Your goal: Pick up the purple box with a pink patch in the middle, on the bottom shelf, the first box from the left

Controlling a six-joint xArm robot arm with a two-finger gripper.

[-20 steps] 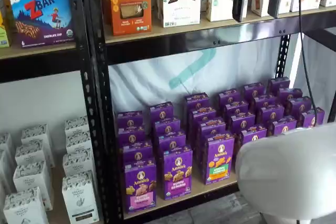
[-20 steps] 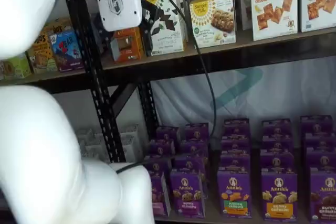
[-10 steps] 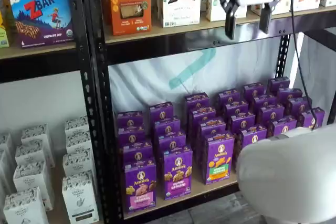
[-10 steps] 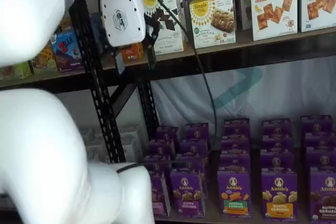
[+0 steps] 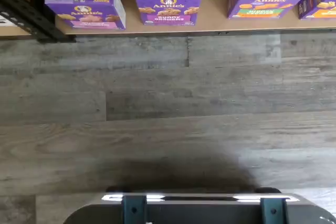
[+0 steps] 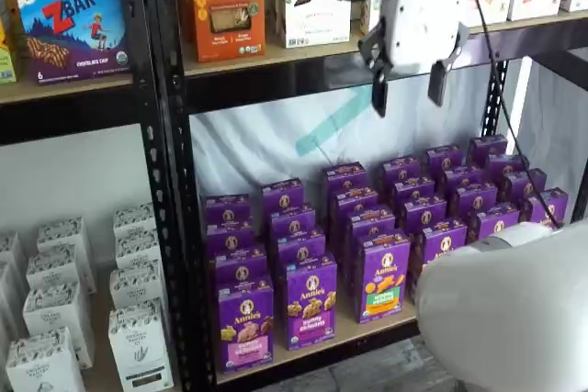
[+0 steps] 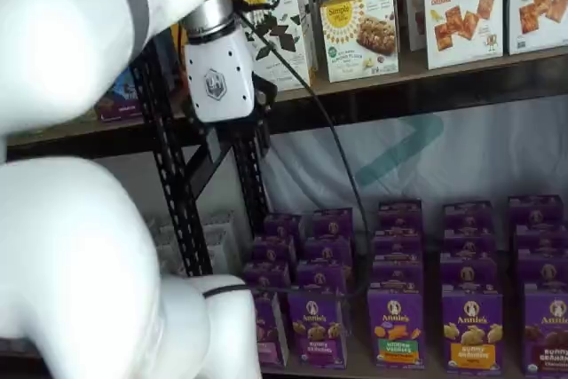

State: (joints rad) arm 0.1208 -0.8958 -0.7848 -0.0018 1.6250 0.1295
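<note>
Target box: purple Annie's box (image 6: 245, 325) with a pink patch mid-face and a pale label strip below, upright at the lower left of the purple block in a shelf view; also seen in the wrist view (image 5: 85, 11).
Neighbours: a bunny grahams box (image 6: 310, 301) stands just beside it; a box with a green and orange patch (image 6: 383, 276) comes next.
Edges: the black upright (image 6: 175, 172) stands close on the target's other side; the shelf board lip (image 6: 367, 326) runs in front.
Open room: bare wood-plank floor (image 5: 168, 114) before the shelf.
My gripper (image 6: 405, 94): fingers apart, empty, high above the purple rows.
Change: I have come down from the upper shelf's edge since a second ago.
</note>
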